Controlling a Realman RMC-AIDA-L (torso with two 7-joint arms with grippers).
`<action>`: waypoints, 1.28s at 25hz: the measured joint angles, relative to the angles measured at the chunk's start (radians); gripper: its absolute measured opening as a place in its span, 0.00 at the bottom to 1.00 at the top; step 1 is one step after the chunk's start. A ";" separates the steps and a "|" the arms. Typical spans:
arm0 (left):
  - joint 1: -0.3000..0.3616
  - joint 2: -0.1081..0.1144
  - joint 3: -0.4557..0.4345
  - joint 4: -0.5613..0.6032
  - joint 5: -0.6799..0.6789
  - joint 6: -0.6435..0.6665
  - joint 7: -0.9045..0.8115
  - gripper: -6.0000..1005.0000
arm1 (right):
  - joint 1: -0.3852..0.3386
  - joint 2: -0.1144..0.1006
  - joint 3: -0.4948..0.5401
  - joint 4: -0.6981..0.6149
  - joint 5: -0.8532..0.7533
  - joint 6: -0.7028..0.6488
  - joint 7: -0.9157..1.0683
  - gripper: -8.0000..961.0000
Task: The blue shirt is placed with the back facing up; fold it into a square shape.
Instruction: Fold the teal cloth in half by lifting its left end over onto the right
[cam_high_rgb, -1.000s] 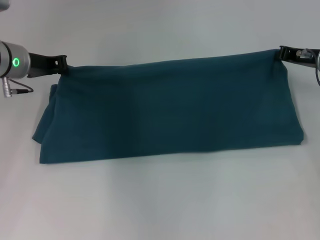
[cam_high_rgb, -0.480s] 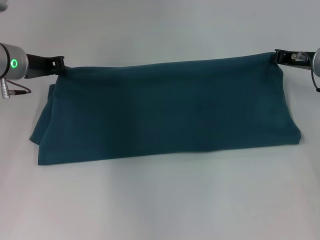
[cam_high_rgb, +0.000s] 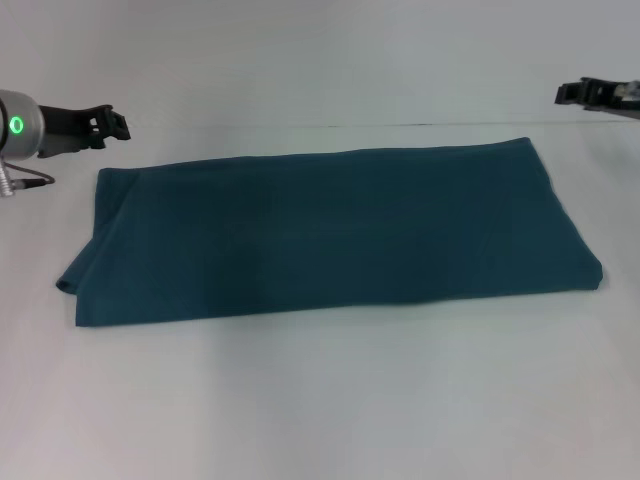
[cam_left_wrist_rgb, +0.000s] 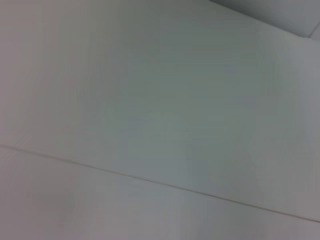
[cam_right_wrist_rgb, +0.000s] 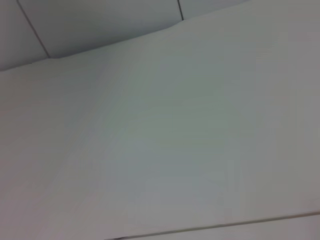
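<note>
Left gripper fingers look apart, empty, clear of blue shirt. Right gripper empty; finger spread unclear.

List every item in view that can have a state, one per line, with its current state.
blue shirt: folded into a long band, lying flat on the table, plain side up, held by neither arm.
left end effector: off the shirt, above its far left corner, empty.
right end effector: off the shirt, beyond its far right corner, empty.
table: white, bearing the shirt.
</note>
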 joint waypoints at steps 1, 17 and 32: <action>0.005 0.000 -0.005 0.003 -0.006 -0.001 -0.001 0.17 | -0.002 -0.010 0.003 -0.001 0.003 -0.015 0.016 0.22; 0.358 -0.018 -0.175 0.132 -0.658 0.479 0.156 0.64 | -0.388 0.000 0.178 -0.167 0.515 -0.720 -0.170 0.70; 0.453 -0.061 -0.307 -0.036 -0.706 0.577 0.174 0.66 | -0.388 -0.012 0.212 -0.138 0.497 -0.807 -0.224 0.70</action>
